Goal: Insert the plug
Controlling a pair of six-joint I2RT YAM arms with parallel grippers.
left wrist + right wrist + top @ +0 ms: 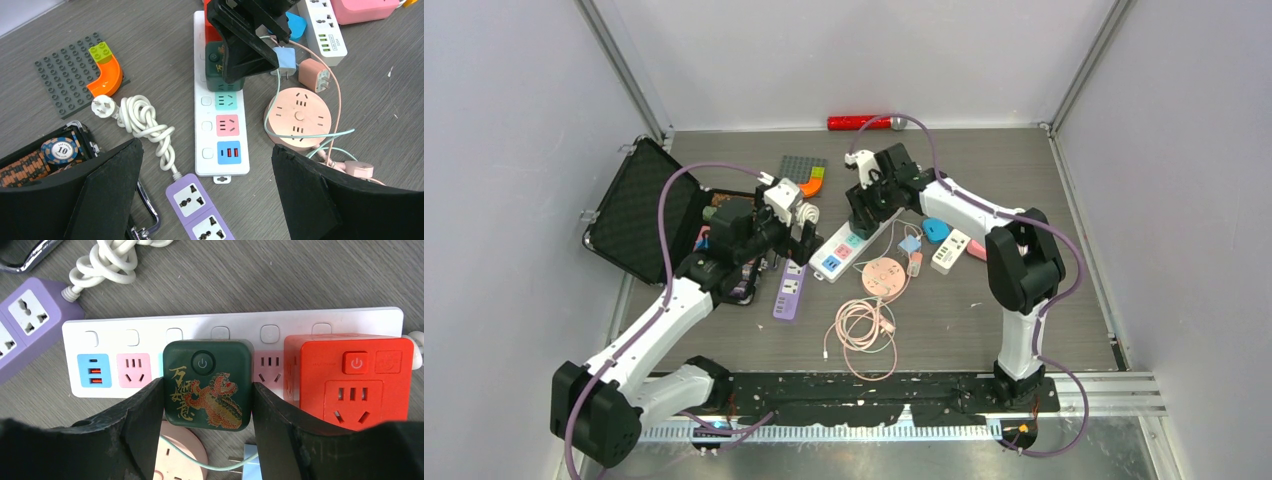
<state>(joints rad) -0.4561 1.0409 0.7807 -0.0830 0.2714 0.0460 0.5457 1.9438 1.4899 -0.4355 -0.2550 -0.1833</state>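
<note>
The green plug, a dark cube bearing a gold dragon and a round power button, sits clamped between the fingers of our right gripper, one pad pressed flat against each side. Under those fingers it rests on the white power strip; we cannot tell whether its pins are fully home. Just beyond one finger a red cube adapter stands on the same strip, with a pink socket showing in the gap between the two. Beyond the other finger lie another pink socket and the blue USB panel at the strip's end. Our left gripper hangs with its fingers spread wide and empty, above that USB end. The purple power strip lies between its fingers, near the lower edge of its view, and the knotted white cord runs up from it alongside one finger. The round pink socket hub lies off the other fingertip.
</note>
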